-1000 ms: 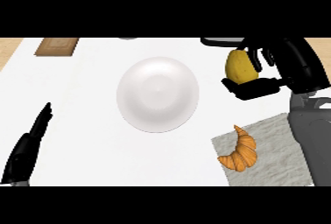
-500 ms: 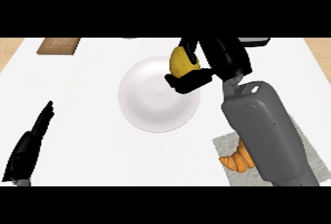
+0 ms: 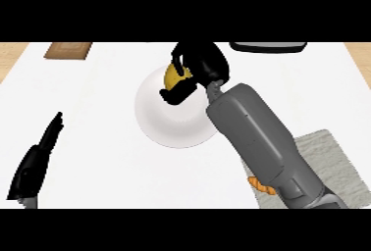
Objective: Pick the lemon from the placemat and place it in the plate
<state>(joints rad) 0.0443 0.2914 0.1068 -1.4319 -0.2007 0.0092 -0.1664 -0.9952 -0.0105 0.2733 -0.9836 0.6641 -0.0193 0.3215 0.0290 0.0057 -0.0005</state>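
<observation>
At the lower left of the frame our left hand (image 3: 38, 162) is resting on the white desk (image 3: 94, 122), fingers straight. In the middle, the white plate (image 3: 170, 122) is lying on the desk. Over its upper part our right hand (image 3: 197, 68) is curling round the lemon (image 3: 172, 77). At the lower right a grey placemat (image 3: 330, 162) is showing, with an orange pastry (image 3: 258, 184) peeking from under our forearm.

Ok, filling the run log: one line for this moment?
right hand: shut on lemon | over plate | left hand: open, resting
</observation>
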